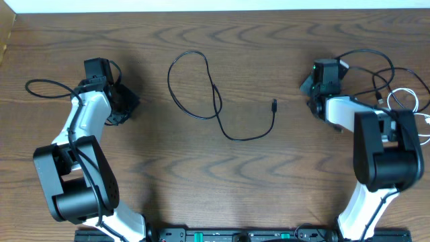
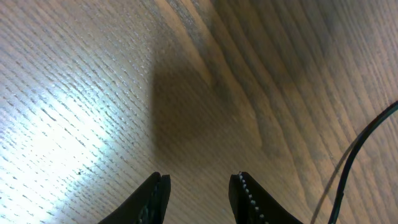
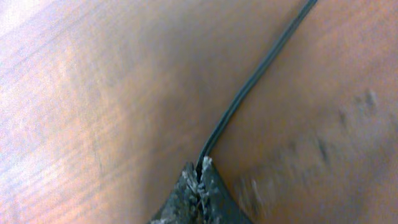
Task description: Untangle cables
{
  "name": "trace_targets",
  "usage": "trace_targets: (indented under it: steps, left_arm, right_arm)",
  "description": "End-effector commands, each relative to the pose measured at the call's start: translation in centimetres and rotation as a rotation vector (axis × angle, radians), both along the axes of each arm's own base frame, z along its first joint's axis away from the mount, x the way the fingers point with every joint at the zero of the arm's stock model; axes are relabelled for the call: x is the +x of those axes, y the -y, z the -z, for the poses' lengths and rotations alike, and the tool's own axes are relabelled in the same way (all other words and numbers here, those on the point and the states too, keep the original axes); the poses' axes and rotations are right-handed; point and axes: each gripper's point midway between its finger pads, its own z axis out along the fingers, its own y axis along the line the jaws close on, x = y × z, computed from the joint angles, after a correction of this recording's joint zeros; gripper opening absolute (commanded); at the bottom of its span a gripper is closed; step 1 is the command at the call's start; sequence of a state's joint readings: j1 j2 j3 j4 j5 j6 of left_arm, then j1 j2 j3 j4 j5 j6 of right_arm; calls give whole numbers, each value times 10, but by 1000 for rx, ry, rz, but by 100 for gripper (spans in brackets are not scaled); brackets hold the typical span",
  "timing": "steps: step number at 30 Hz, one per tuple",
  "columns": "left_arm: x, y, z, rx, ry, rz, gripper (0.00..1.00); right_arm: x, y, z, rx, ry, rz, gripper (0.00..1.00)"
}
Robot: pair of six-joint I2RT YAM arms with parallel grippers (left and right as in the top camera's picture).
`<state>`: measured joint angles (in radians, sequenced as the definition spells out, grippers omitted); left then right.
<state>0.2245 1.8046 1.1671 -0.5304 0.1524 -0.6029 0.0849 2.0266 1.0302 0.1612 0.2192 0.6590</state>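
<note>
The black cable [image 1: 218, 117] lies loose on the wooden table, a loop at its left and its small plug [image 1: 274, 104] at its right. The white cable [image 1: 411, 94] curls at the far right among thicker wires. My left gripper [image 1: 126, 106] sits left of the loop, jaws open over bare wood [image 2: 199, 180]. A dark cord [image 2: 364, 146] crosses the right edge of that view. My right gripper [image 1: 311, 101] is moving right of the plug, shut [image 3: 200, 167]. A thin dark cord [image 3: 249, 87] runs up from its fingertips. Whether it is pinched I cannot tell.
Thicker black arm wires arc at the left [image 1: 40, 84] and at the right [image 1: 369, 60]. The table's far edge [image 1: 215, 8] runs along the top. Both arm bases stand at the front edge, left [image 1: 80, 195] and right [image 1: 376, 175].
</note>
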Motion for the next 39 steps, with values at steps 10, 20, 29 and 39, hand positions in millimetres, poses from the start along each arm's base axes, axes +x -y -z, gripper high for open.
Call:
trace_targets:
  steps: [10,20,29,39]
  left_arm:
    - [-3,0,5,-1,-16,-2,37]
    - [-3,0,5,-1,-16,-2,37]
    - [-3,0,5,-1,-16,-2,37]
    - [-3,1,5,-2,-16,-1,37]
  right_arm:
    - [-11,73,75,118,-131,91,1]
    - [15,133,0,13,-334,-3,23]
    - [-19,109,-27,84,-553,-48,42]
    - [-78,95,11,116,-759,-56,6]
